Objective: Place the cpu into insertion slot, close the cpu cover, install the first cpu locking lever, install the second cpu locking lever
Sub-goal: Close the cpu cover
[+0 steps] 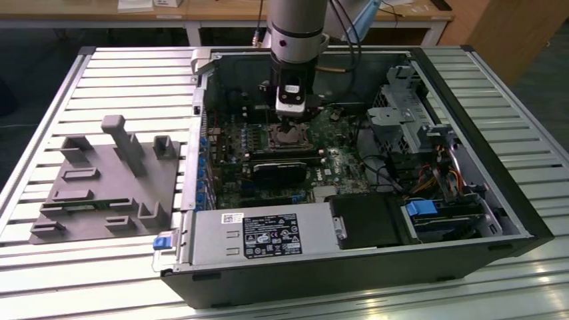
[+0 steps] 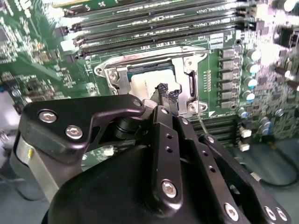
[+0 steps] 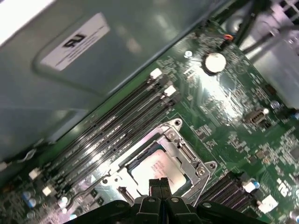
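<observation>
One arm (image 1: 298, 27), one pair of fingers (image 3: 154, 187). The fingers are pressed together with nothing between them, and both wrist views show the black tips meeting. They are black metal with small screw holes.

There is one chip (image 3: 161, 169), flat and square with a dull pale metal top. It sits in the socket (image 3: 138, 161) directly under the fingertips. One cover plate (image 3: 187, 156), a thin silvery frame with a square window, lies flat around the chip and touches the socket rim on all sides of the fingers.

Four long black slots (image 3: 117, 135) run side by side just beyond the fingers, past the socket. All of it is on a green circuit board (image 3: 224, 121).

The first wrist view adds one round silver coin battery (image 3: 215, 62) well away from the fingers. It also shows a grey case wall with one white sticker (image 3: 74, 39) behind the slots.

The second wrist view adds one thin wire rod (image 2: 202, 125) just beside the fingers. A row of silver-topped capacitors (image 2: 252, 70) stands farther off.

The exterior view gives the whole setup:
- One black computer case (image 1: 356, 273) lies open on a ribbed metal table (image 1: 106, 73).
- The fingers reach straight down into the case, onto the socket.
- One silver power box (image 1: 258, 233) with a label and one black rounded block (image 1: 369, 220) sit in the case, well away from the fingers.
- One grey plastic tray (image 1: 89, 193) with several upright blocks sits outside the case, far from the fingers.
</observation>
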`<state>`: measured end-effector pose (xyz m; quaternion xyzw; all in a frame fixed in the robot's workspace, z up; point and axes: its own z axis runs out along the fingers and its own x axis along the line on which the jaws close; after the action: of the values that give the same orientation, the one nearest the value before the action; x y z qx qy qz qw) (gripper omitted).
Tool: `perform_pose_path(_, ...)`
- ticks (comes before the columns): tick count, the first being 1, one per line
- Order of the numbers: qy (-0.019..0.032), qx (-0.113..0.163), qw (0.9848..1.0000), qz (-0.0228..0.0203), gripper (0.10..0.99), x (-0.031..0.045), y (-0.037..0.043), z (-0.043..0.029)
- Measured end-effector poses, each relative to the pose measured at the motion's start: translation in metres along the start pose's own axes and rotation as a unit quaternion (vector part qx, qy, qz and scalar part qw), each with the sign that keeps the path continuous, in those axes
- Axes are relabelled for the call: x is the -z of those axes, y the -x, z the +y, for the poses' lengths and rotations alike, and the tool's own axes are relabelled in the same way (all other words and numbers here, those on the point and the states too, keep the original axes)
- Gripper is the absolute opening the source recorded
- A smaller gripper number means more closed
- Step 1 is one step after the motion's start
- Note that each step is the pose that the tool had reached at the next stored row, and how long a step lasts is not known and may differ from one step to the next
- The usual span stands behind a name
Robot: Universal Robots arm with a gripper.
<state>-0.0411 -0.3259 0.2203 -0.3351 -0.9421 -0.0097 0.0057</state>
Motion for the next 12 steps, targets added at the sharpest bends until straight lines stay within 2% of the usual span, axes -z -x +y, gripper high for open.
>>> perform_pose_path(3, -0.0002, 0.028, 0.9996, 0.0006, 0.106, -0.0001, 0.0, 0.0)
perform_pose_path(6, 0.0003, 0.052, 0.9986, 0.0016, 0.106, -0.0002, 0.0, 0.0001)
perform_pose_path(9, 0.0004, 0.077, 0.997, 0.002, 0.106, -0.0001, 0.0, 0.0)
perform_pose_path(12, 0.0002, 0.103, 0.9947, 0.0024, 0.106, -0.0001, 0.0, 0.0)
